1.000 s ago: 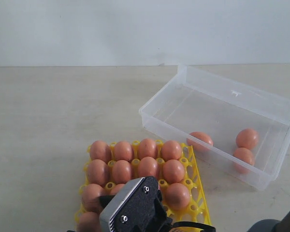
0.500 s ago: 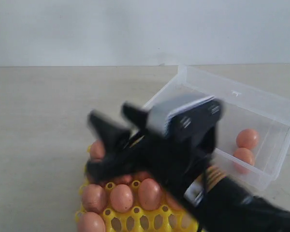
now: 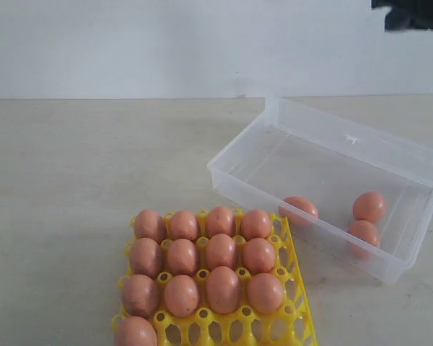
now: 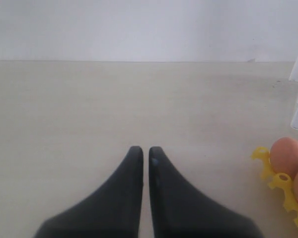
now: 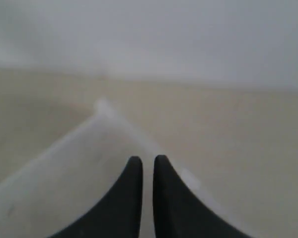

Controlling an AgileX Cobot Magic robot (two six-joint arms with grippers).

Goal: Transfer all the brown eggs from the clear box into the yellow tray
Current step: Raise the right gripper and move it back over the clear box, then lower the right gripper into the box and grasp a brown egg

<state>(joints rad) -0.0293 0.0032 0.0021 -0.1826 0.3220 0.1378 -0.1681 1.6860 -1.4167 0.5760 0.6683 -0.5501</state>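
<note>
Thirteen eggs [image 3: 202, 252] sit in the tray [image 3: 299, 306] at the surface's [image 3: 94, 180] near edge, three wait in the box [image 3: 274, 155]; right hand [image 5: 148, 159] over the box and left hand [image 4: 145, 149] by the tray, both clenched, empty

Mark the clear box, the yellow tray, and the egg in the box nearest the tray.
Clear box [image 3: 303, 164]: exterior view, bare floor.
Yellow tray [image 3: 289, 311]: exterior view, post on its right edge.
Egg nearest the tray [image 3: 299, 207]: exterior view, middle of its shell.
</note>
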